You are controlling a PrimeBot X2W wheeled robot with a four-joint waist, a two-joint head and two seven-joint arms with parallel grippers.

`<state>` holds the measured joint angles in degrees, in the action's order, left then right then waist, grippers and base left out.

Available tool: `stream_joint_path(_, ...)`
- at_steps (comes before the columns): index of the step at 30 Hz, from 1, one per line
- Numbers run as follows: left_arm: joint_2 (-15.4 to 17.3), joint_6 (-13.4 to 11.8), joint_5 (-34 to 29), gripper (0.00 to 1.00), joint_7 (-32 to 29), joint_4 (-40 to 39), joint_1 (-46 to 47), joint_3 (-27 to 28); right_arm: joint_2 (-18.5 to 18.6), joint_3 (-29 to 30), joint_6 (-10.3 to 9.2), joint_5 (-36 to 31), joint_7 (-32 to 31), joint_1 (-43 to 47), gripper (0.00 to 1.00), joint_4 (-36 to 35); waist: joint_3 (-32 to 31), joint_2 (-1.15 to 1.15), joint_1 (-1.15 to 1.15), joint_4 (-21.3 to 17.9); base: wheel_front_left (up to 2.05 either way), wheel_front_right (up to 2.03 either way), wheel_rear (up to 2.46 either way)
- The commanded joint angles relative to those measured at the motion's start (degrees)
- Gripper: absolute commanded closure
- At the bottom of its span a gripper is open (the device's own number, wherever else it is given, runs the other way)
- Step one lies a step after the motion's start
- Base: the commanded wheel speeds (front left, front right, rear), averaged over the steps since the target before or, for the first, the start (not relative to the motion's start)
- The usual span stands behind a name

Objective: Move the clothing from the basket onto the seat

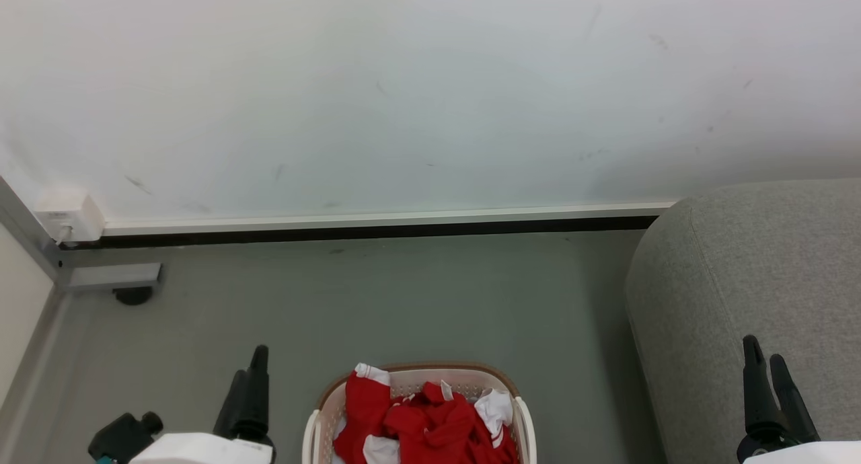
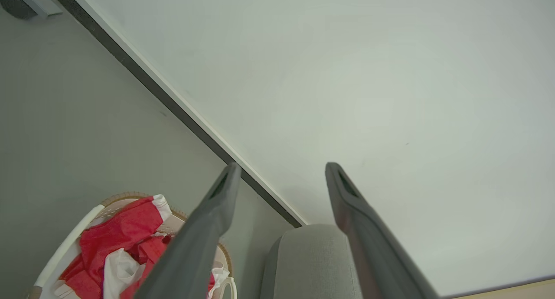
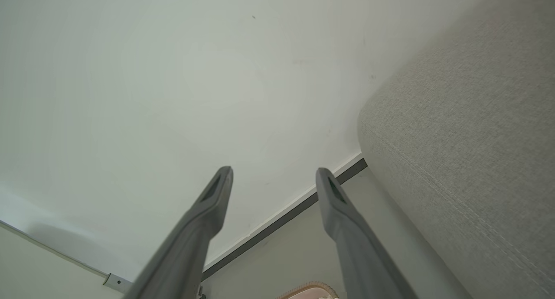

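Red clothing (image 1: 424, 420) with white trim is heaped in the cream basket (image 1: 312, 432) at the bottom middle of the head view; the same clothing (image 2: 117, 242) and basket (image 2: 65, 251) appear low left in the left wrist view. The grey seat (image 1: 746, 282) fills the right side, also as the seat (image 2: 310, 264) and the seat (image 3: 468, 138). My left gripper (image 1: 250, 366) stands open to the left of the basket, fingers empty (image 2: 281, 169). My right gripper (image 1: 767, 356) is open over the seat's front, holding nothing (image 3: 274, 171). A sliver of the basket's rim (image 3: 308, 287) peeks low in the right wrist view.
A white wall (image 1: 403, 94) with a dark baseboard (image 1: 363, 233) runs across the back. A white socket box (image 1: 67, 215) and a metal bracket (image 1: 114, 276) sit at the left corner. Grey floor (image 1: 403, 302) lies between basket and wall.
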<state>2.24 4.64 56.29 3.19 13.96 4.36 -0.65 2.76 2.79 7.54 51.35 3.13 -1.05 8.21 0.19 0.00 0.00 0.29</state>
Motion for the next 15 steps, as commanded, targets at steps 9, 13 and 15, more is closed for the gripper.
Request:
stream_joint_path(9,0.54,-0.85,-11.55,0.00,2.13,-0.97,-0.31,-1.00,0.74,0.02,-0.04,-9.51,2.18,0.25,0.00,-0.31,-0.02,0.00,0.00,0.10,0.00,0.00,0.00)
stream_joint_path(13,0.56,-1.16,-14.98,0.00,2.83,-1.20,-0.52,-1.15,0.64,-0.20,-0.04,-12.54,2.88,0.40,0.00,-0.09,-0.03,0.00,0.00,0.13,0.00,0.00,0.00)
stream_joint_path(15,0.58,-1.36,-16.68,0.00,3.24,-1.37,-0.63,-1.21,0.59,-0.32,-0.04,-13.75,3.22,0.53,0.00,-0.09,-0.05,0.00,0.00,0.16,0.00,0.00,0.00)
